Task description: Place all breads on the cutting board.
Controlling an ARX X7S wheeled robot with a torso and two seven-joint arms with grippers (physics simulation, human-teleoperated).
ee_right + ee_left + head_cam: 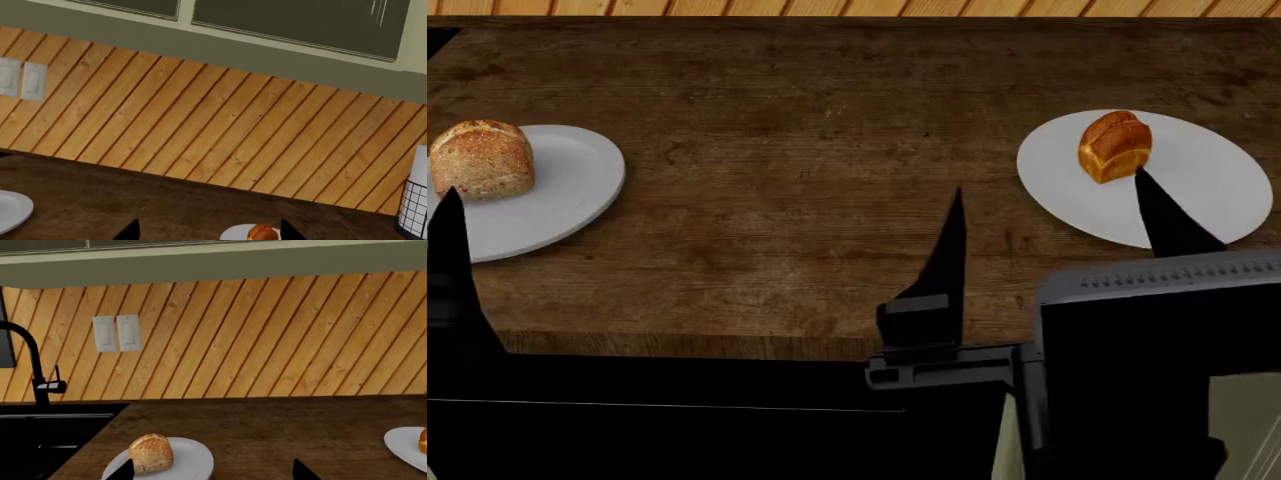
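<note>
Fingertips of the right gripper stand apart, nothing between them, at the near edge of the wooden countertop. One tip reaches over the near rim of the right-hand plate. Just beyond that tip, on the plate, sits the orange-brown split-top loaf, so the loaf lies forward of the gripper and off toward that tip's side, not centred in the gap. Its long axis seems to run away from the robot, slightly slanted; the right wrist view shows only its top between the two tips.

Only one dark fingertip of the left gripper shows in the head view, over the near part of the left-hand plate. The left wrist view shows two tips apart, with the round speckled roll right beside one of them. The roll rests on the far side of that plate, close ahead.

Each arm is nearer its own bread. No cutting board appears in any view, so the drop-off spot cannot be placed.
</note>
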